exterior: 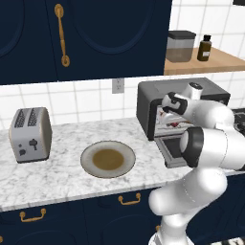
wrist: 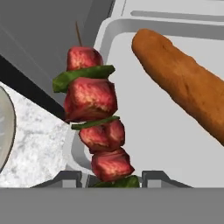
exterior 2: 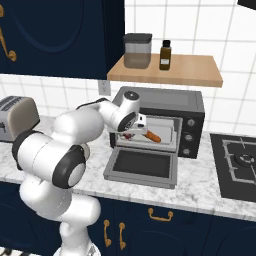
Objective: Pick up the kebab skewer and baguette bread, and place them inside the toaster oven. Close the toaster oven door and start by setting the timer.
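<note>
My gripper (wrist: 111, 178) is shut on the lower end of the kebab skewer (wrist: 92, 98), a stick of red meat chunks and green pepper. The skewer hangs over the left edge of the light tray (wrist: 144, 144) at the mouth of the toaster oven (exterior 2: 170, 97). On that tray to the right lies the orange-brown baguette bread (wrist: 183, 83), also seen as baguette (exterior 2: 153, 136) inside the oven. The toaster oven door (exterior 2: 142, 165) is dropped down flat. In the base views my gripper (exterior 2: 134, 134) reaches into the oven opening (exterior: 165, 117).
An empty round plate (exterior: 107, 159) sits mid-counter, and a silver two-slot toaster (exterior: 30, 134) stands at the far left. A stove top (exterior 2: 240, 157) lies right of the oven. A wooden shelf (exterior 2: 190, 70) above carries a jar (exterior 2: 137, 50) and a bottle (exterior 2: 165, 55).
</note>
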Robot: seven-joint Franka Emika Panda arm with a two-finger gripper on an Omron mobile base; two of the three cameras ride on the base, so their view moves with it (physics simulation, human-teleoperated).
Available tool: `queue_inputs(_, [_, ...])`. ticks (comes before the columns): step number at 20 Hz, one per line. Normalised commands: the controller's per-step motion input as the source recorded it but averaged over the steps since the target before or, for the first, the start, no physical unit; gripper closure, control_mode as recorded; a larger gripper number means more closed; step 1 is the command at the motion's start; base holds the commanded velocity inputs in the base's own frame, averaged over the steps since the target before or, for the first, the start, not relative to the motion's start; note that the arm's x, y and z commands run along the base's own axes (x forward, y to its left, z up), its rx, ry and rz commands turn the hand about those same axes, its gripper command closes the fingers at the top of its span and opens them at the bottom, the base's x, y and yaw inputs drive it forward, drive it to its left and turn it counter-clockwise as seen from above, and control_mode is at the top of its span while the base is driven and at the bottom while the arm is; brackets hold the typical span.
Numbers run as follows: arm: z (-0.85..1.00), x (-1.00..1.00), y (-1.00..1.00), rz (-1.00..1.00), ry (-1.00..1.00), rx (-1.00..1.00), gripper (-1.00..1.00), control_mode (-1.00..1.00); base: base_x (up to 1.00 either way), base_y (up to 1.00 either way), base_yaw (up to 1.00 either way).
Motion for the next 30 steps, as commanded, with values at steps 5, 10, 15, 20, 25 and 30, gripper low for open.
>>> queue_inputs(5, [-0.19, 0.34, 0.0, 0.0, -0.03, 0.0, 1.0, -1.0, 0.0, 0.0, 0.0])
queue_inputs(10, [-0.11, 0.44, 0.0, 0.0, -0.01, 0.0, 1.0, -1.0, 0.0, 0.0, 0.0])
queue_inputs(15, [-0.13, 0.08, 0.0, 0.0, 0.0, 0.0, -1.0, -1.0, 0.0, 0.0, 0.0])
queue_inputs(20, [-0.01, 0.0, 0.0, -0.01, -0.03, 0.0, -1.0, -1.0, 0.0, 0.0, 0.0])
queue_inputs(25, [0.02, -0.02, -0.1, -0.01, -0.04, 0.0, -1.0, -1.0, 0.0, 0.0, 0.0])
queue_inputs(30, [0.08, -0.48, -0.42, -0.09, 0.0, 0.0, -1.0, -1.0, 0.0, 0.0, 0.0])
